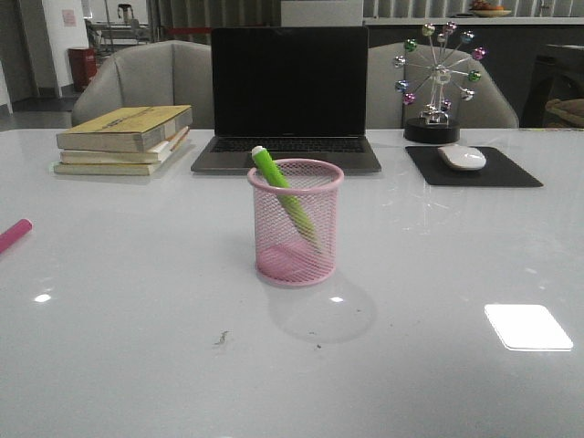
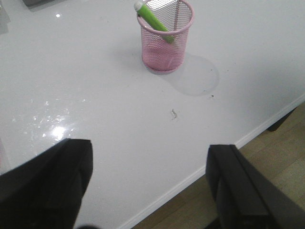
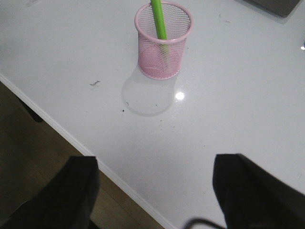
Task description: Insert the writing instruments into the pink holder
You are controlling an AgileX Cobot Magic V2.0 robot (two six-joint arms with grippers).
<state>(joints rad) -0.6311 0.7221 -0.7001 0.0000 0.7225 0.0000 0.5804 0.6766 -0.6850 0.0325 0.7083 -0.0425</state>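
Magenta is showing at the table's point(image 1: 137, 365) far left edge, where the pink marker point(image 1: 14, 234) is lying alone. Mid-table, the pink holder point(image 1: 296, 224) is standing upright with the green marker point(image 1: 283, 189) leaning inside. Both the left gripper point(image 2: 147, 191) and right gripper point(image 3: 155, 191) are hanging with jaws wide, holding nothing.

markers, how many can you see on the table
2. The lime green marker leans inside the pink holder; the magenta marker lies on the table at the far left edge of the front view, partly cut off.
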